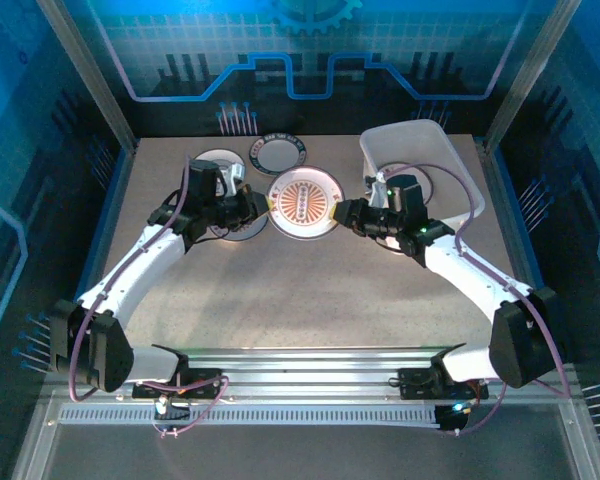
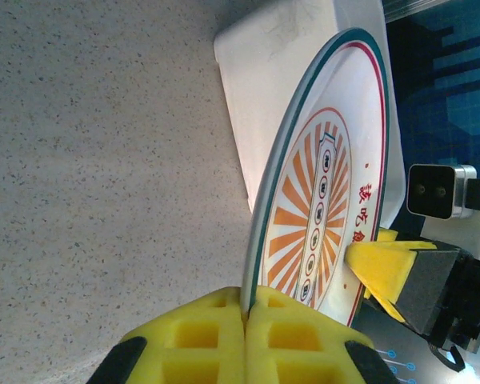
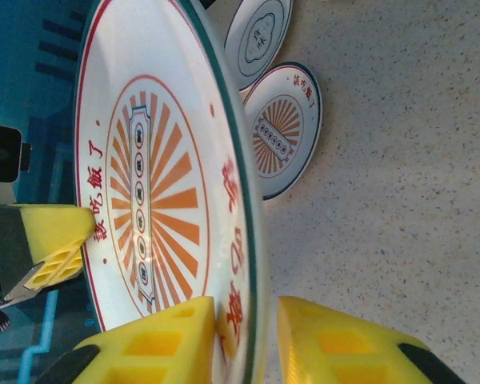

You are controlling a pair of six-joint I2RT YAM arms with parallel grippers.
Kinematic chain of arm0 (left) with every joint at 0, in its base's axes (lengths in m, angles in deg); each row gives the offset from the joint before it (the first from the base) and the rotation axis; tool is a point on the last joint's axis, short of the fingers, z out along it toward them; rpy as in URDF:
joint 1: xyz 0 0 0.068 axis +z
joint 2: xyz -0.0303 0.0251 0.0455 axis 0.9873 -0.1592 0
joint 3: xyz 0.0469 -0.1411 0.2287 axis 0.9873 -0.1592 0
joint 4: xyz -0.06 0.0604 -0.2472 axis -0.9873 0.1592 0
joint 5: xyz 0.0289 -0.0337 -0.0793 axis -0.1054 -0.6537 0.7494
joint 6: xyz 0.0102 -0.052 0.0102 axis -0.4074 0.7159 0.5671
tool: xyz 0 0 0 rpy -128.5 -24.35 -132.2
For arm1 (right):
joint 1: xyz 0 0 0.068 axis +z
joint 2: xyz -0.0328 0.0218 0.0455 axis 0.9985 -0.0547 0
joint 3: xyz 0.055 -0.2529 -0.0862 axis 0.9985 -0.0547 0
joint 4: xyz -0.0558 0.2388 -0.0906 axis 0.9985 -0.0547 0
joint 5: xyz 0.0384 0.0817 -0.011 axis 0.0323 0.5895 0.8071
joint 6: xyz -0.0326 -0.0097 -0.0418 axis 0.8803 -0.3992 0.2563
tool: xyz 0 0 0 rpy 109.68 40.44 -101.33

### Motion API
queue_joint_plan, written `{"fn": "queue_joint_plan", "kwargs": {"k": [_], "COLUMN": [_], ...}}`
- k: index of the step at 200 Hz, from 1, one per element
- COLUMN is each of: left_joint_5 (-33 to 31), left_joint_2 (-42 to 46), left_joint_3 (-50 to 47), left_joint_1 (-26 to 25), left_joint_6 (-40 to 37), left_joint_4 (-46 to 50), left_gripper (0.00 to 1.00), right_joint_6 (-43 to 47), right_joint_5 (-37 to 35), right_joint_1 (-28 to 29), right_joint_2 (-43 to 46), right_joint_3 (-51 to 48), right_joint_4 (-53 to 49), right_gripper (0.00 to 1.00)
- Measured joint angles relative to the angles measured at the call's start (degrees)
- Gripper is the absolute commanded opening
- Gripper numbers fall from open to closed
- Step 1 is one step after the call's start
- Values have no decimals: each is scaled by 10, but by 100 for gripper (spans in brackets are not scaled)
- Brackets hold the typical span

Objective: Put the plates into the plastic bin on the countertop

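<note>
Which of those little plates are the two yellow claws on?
The round white plate with the orange sunburst centre, mid-table: the left gripper pinches its rim, the right gripper straddles the opposite rim. The other plates lie untouched.

Big sunburst plate (image 1: 303,203): white, orange rays, green and red rim rings, red lettering. Raised off the beige speckled countertop (image 1: 310,290), mid-table, just left of the plastic bin (image 1: 400,132). Bin white, rounded corners, upright at back right. Smaller sunburst plate (image 3: 284,132) and grey-motif plate (image 3: 258,36) flat on countertop, just beside each other, both dark-rimmed.
</note>
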State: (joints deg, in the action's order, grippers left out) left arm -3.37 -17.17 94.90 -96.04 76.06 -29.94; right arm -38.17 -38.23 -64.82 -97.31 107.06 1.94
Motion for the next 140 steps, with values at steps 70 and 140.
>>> {"fn": "queue_joint_plan", "kwargs": {"k": [70, 140], "left_joint_5": [-17, -31], "left_joint_2": [-1, 6], "left_joint_3": [-1, 0], "left_joint_1": [-11, -13], "left_joint_6": [-3, -6], "left_joint_4": [1, 7], "left_gripper": [21, 66], "right_joint_6": [-46, -43], "right_joint_5": [2, -33], "right_joint_1": [-7, -19], "right_joint_2": [19, 54], "right_joint_3": [-9, -18], "right_joint_4": [20, -12], "right_gripper": [0, 0]}}
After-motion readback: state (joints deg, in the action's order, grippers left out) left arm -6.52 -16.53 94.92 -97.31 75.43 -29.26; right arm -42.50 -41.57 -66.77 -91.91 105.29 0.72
